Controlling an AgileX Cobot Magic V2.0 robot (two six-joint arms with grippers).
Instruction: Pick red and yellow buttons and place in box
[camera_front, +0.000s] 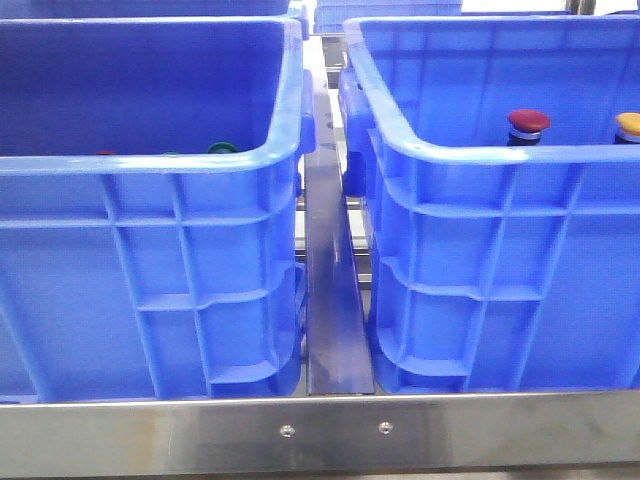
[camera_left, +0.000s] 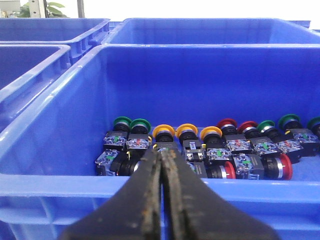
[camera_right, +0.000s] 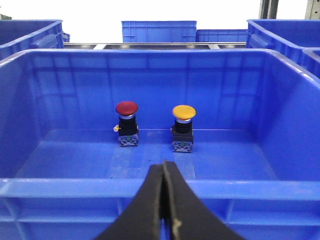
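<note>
One red button (camera_right: 126, 108) (camera_front: 528, 122) and one yellow button (camera_right: 184, 112) (camera_front: 629, 124) stand upright, side by side, on the floor of the right blue box (camera_right: 75, 187) (camera_front: 480, 150). My right gripper (camera_right: 164, 164) is shut and empty, just outside the box's near rim. The left crate (camera_left: 55, 182) (camera_front: 150, 163) holds several more buttons lying in rows, among them yellow caps (camera_left: 164, 132) and red caps (camera_left: 226, 123). At that crate's near rim my left gripper (camera_left: 161, 152) is shut with nothing in it. Neither gripper shows in the front view.
Green-capped buttons (camera_left: 121, 122) (camera_front: 222, 148) lie among the others in the left crate. A metal rail (camera_front: 335, 300) runs between the two crates and a steel bar (camera_front: 320, 430) crosses in front. More blue crates (camera_right: 159, 31) stand behind and beside.
</note>
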